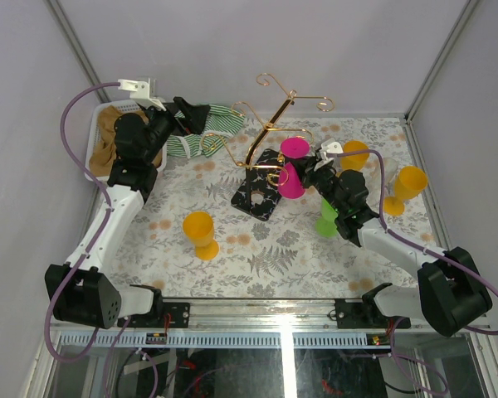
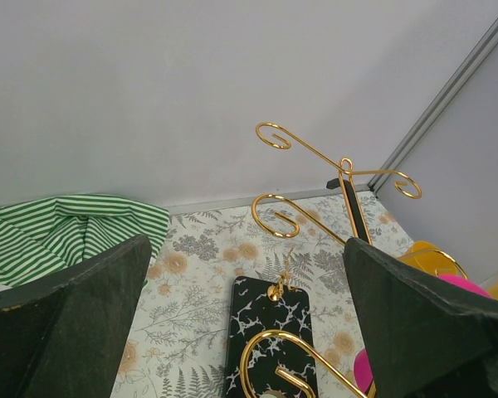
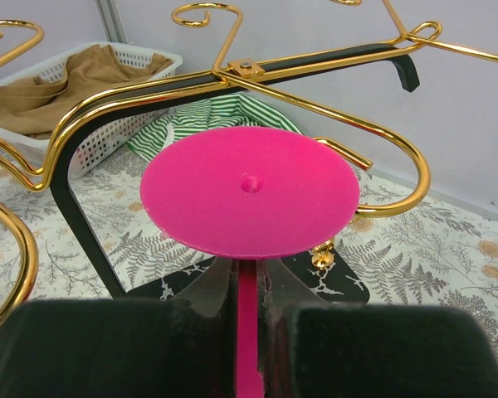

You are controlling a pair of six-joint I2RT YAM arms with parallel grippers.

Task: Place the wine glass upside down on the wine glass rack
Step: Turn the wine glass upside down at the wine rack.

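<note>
the right gripper (image 3: 247,290) clamped the stem of the inverted pink plastic wine glass (image 3: 249,191), foot up near a curled arm of the thin gold wire rack (image 1: 268,130); misaligned, the foot might strike the hook and tip the rack. the left gripper (image 2: 247,323) gaped empty.

Bright even light, soft shadows, sharp

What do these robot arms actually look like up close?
Both arms are alike: the left arm and right arm have white tubes between bulky black joints, a looping purple cable along each, and blocky black end effector fingers.
</note>
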